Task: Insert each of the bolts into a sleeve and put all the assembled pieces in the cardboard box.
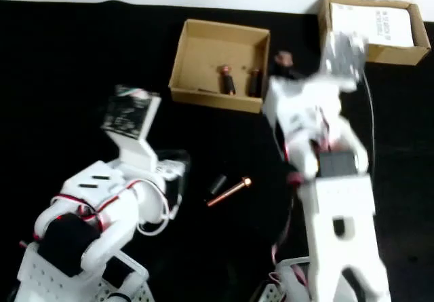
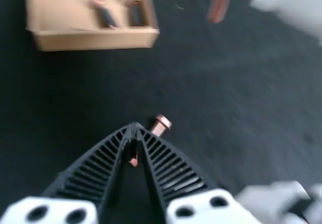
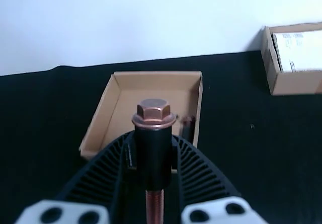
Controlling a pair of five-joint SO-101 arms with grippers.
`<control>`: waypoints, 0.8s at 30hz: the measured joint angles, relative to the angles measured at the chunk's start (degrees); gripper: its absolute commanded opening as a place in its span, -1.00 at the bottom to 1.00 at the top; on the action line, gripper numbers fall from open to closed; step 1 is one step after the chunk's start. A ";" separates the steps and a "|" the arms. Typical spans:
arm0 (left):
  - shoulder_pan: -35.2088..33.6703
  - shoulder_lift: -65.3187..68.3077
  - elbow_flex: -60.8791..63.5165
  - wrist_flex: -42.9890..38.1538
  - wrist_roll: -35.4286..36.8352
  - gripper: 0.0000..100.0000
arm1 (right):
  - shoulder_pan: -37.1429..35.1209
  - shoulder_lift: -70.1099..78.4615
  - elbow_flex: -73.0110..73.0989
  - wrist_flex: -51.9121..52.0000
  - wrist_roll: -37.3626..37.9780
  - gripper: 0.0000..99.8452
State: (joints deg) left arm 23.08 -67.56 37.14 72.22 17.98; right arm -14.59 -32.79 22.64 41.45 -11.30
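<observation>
My right gripper (image 3: 151,156) is shut on an assembled piece (image 3: 153,138), a copper bolt standing in a black sleeve with its hex head up. In the high view this gripper (image 1: 285,64) hovers just off the right edge of the cardboard box (image 1: 193,51). Two assembled pieces (image 1: 226,80) (image 1: 255,82) lie inside the box. A loose copper bolt (image 1: 230,191) and a black sleeve (image 1: 216,183) lie side by side on the black table. My left gripper (image 2: 134,133) is shut, its tips above the loose bolt (image 2: 161,125).
A second cardboard box (image 1: 407,51) holding white paper stands at the back right corner. The right arm's white body (image 1: 339,207) stands to the right of the loose bolt. Black tabletop lies bare between the box and the bolt.
</observation>
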 measured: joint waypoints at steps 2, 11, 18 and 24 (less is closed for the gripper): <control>-3.87 -2.46 5.98 -3.52 0.00 -0.98 | 0.00 9.23 -8.26 0.35 0.00 -0.99; -13.10 -12.75 31.21 -15.47 0.09 -0.98 | -1.05 50.46 -46.68 9.85 2.46 -0.99; -19.43 -19.87 46.15 -19.34 0.18 -0.98 | -3.25 77.54 -74.46 17.14 9.85 -0.99; -21.45 -26.73 57.49 -19.78 0.26 -0.98 | -3.52 93.45 -89.76 18.37 14.33 -0.98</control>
State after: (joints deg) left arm 1.63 -94.29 94.64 52.44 18.24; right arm -18.11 60.66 -67.12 59.82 3.03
